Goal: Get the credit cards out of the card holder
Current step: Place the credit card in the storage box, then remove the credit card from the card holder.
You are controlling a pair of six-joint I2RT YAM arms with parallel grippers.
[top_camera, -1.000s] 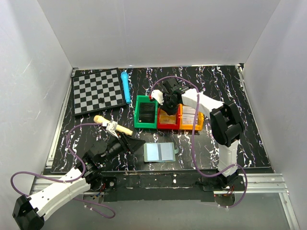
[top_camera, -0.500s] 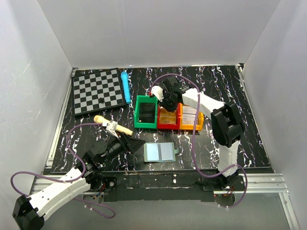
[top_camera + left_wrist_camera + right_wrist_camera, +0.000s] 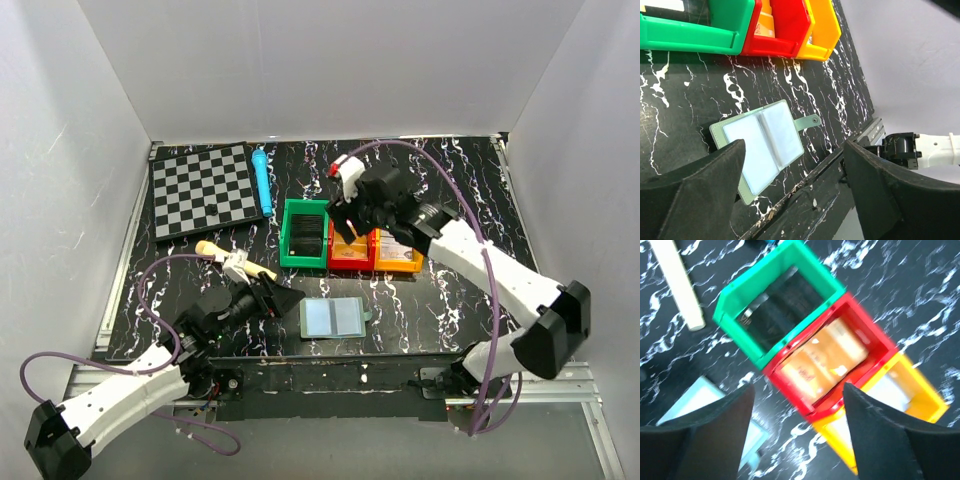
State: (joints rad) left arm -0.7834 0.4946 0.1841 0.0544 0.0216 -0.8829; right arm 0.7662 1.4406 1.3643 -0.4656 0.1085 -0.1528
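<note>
The card holder (image 3: pixel 335 317) lies open and flat near the table's front edge, showing two pale blue panels (image 3: pixel 760 145) and a side tab. My left gripper (image 3: pixel 275 295) hovers just to its left, open, with nothing between its fingers (image 3: pixel 795 185). My right gripper (image 3: pixel 345 222) hangs open and empty over the row of bins (image 3: pixel 797 430). An orange card (image 3: pixel 825 357) lies in the red bin (image 3: pixel 352 262). A pale card (image 3: pixel 398 248) lies in the orange bin, and a dark card (image 3: pixel 305 235) in the green bin.
A chessboard (image 3: pixel 203 190) lies at the back left with a blue toy microphone (image 3: pixel 262 182) beside it. A cream toy microphone lies just behind my left gripper. The metal rail (image 3: pixel 875 132) runs along the table's front edge close to the card holder.
My right gripper has opened and lifted off the bins, and its arm has swung out to the right. My left gripper has opened wider in place. The card holder has not moved.
</note>
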